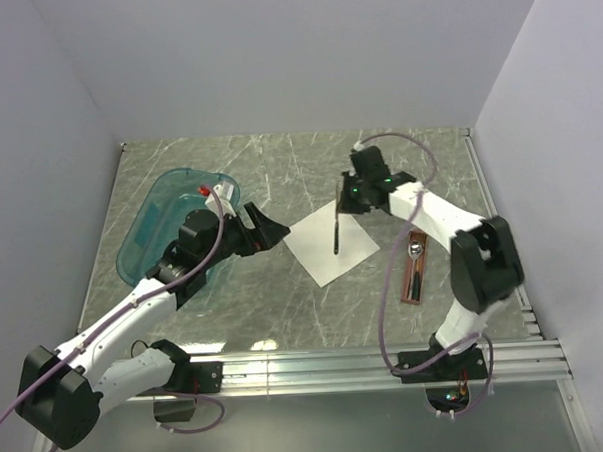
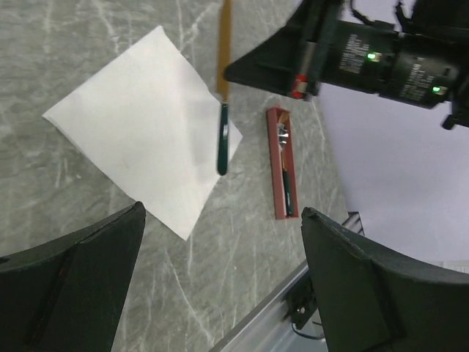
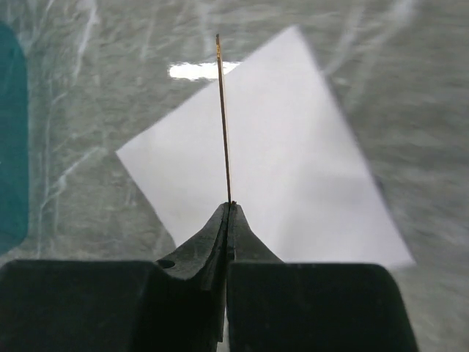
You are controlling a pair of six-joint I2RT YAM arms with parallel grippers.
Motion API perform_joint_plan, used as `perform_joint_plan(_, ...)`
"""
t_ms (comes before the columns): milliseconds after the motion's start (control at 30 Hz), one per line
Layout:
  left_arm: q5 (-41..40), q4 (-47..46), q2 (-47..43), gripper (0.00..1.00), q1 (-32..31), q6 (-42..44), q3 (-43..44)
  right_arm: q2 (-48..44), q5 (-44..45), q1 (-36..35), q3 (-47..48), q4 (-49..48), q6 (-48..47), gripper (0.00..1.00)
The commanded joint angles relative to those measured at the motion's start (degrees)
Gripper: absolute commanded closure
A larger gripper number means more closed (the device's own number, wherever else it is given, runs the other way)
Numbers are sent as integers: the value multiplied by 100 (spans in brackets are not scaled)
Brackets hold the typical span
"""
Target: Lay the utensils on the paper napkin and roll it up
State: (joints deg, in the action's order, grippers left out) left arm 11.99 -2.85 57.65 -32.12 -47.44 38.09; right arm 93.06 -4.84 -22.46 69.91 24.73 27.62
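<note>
The white paper napkin lies flat on the marble table, cornerwise to the arms. My right gripper is shut on one slim utensil, which hangs over the napkin's far half with its dark end lowest. In the right wrist view that utensil appears edge-on, pinched at the gripper above the napkin. The left wrist view shows its brownish upper part and dark lower end over the napkin. Another utensil, a spoon, lies in the tray. My left gripper is open and empty, left of the napkin.
A long reddish-brown tray sits right of the napkin, near the right arm's elbow; it also shows in the left wrist view. A translucent teal tub stands at the left behind the left arm. A metal rail runs along the near edge.
</note>
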Motion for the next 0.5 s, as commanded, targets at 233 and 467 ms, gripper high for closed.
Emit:
perform_joint_plan(233, -531, 163, 132, 6, -14, 51, 208, 1496, -931, -294, 665, -1215, 411, 100)
perform_joint_plan(467, -487, 83, 282, 6, -14, 24, 252, 1804, -1072, -286, 559, -1445, 315, 100)
